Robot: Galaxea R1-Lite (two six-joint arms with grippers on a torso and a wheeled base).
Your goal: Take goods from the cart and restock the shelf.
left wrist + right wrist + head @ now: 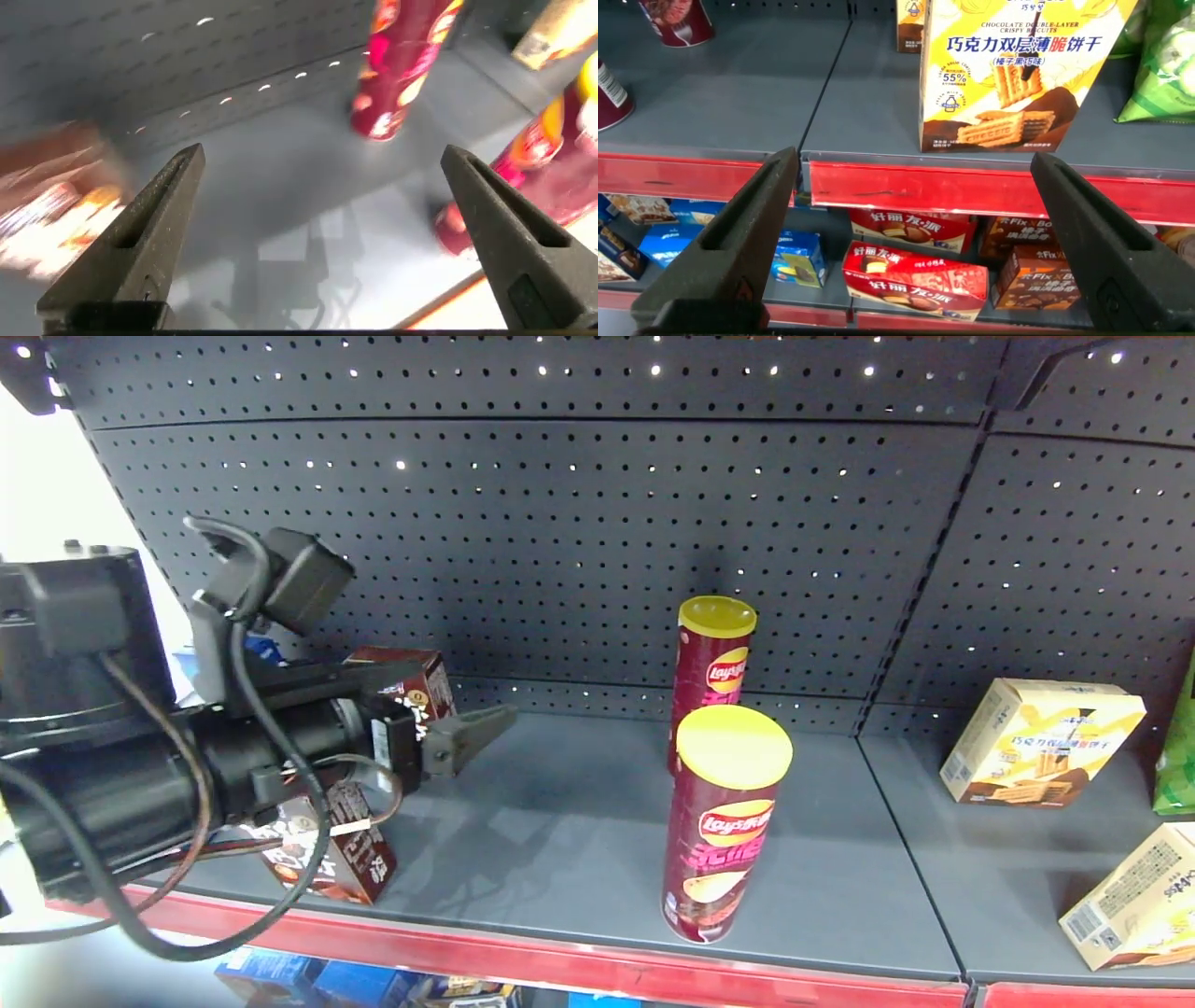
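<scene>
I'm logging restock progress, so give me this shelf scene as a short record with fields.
surface: dark grey shelf with red front edge
cans: front can upright near the edge; back can upright behind it
left end: rear brown box; front brown box
right bay: rear biscuit box; front biscuit box
left gripper: open, empty, above the shelf between brown boxes and cans
right gripper: open, empty, facing the shelf's red edge

The shelf is matt grey metal; the front chip can looks glossy, its lid smooth plastic.
</scene>
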